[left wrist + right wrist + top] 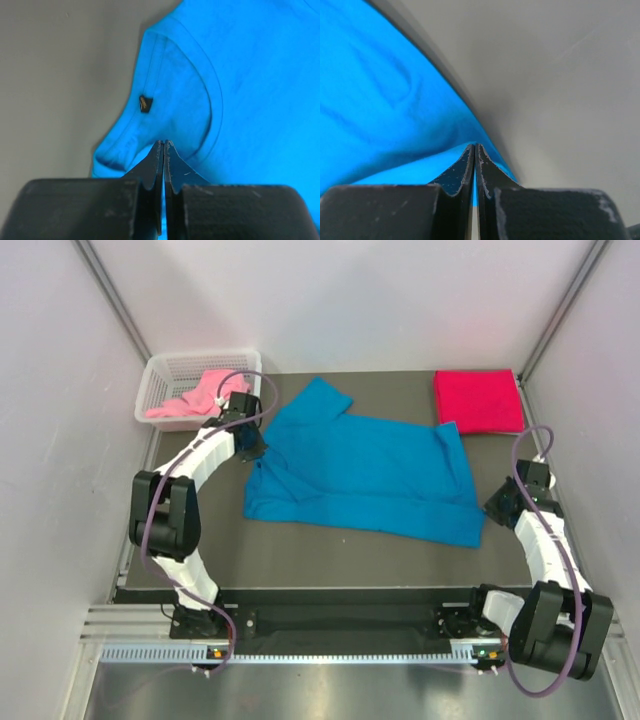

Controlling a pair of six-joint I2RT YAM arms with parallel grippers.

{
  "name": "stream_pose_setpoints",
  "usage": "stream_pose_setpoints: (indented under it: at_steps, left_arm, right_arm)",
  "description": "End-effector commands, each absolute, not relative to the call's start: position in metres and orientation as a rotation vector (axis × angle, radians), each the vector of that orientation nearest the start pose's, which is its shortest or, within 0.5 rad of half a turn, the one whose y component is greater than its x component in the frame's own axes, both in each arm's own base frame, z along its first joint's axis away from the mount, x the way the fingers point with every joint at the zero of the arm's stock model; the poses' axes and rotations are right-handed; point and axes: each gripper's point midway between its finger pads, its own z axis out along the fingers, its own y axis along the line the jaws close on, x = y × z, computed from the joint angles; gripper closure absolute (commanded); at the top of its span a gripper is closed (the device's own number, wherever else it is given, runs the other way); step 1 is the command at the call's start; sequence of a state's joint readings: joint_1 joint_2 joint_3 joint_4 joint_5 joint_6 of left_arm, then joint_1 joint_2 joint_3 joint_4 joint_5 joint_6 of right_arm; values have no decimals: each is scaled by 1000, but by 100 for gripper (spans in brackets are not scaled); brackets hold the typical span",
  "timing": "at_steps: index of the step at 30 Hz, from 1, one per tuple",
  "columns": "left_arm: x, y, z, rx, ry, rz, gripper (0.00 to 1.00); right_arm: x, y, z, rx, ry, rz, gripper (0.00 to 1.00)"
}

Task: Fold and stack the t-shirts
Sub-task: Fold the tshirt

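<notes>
Charcoal table (pixel 330 565) carries the blue t-shirt (pixel 370 475) spread flat, red t-shirt (pixel 478 400) folded far right, pink t-shirt (pixel 200 395) in the basket (pixel 170 368) (far left). Left wrist: left gripper (pixel 163 145) pinches blue collar. Right wrist: right gripper (pixel 474 146) pinches blue edge.

The dark table (pixel 340 560) bears a spread blue t-shirt (pixel 370 475), a folded red t-shirt (pixel 478 400) and a white basket (pixel 165 375).

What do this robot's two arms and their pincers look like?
The left arm and right arm match: white tube-like segments, chunky black joints, and a thin purple cable looping alongside each. The left gripper and right gripper are black, each with two scuffed fingers tapering to thin tips.
</notes>
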State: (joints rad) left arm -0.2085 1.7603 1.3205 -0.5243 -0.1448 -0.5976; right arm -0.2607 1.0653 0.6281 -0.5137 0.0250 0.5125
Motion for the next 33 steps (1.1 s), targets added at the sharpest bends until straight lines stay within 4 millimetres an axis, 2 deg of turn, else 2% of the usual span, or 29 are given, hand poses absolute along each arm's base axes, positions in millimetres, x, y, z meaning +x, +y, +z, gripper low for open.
stream_pose_setpoints:
  at_steps: [1, 6, 16, 27, 28, 29, 30, 32, 33]
  left_arm:
    - [447, -83, 115, -520, 2390, -114, 100]
    - [453, -80, 114, -512, 2388, -84, 100]
    - [456, -79, 92, -500, 2445, -37, 100]
    - [471, -82, 95, -461, 2450, -39, 100]
    - [470, -80, 94, -466, 2455, -17, 99]
    - [472, -79, 100, -466, 2449, -11, 93]
    - [471, -77, 104, -457, 2446, 1, 80]
    - [471, -74, 123, -443, 2419, 16, 74]
    - [470, -72, 130, -427, 2413, 26, 72]
  right_arm:
    - [265, -63, 76, 935, 2274, 50, 100]
    - [270, -63, 72, 928, 2274, 74, 100]
    - [280, -58, 65, 909, 2288, 133, 100]
    - [276, -63, 57, 923, 2324, 94, 100]
    - [276, -64, 58, 924, 2324, 94, 99]
    - [275, -63, 58, 927, 2334, 92, 96]
    - [276, -64, 62, 924, 2327, 91, 90]
    - [274, -64, 67, 926, 2333, 91, 83]
    - [277, -63, 76, 919, 2315, 100, 76]
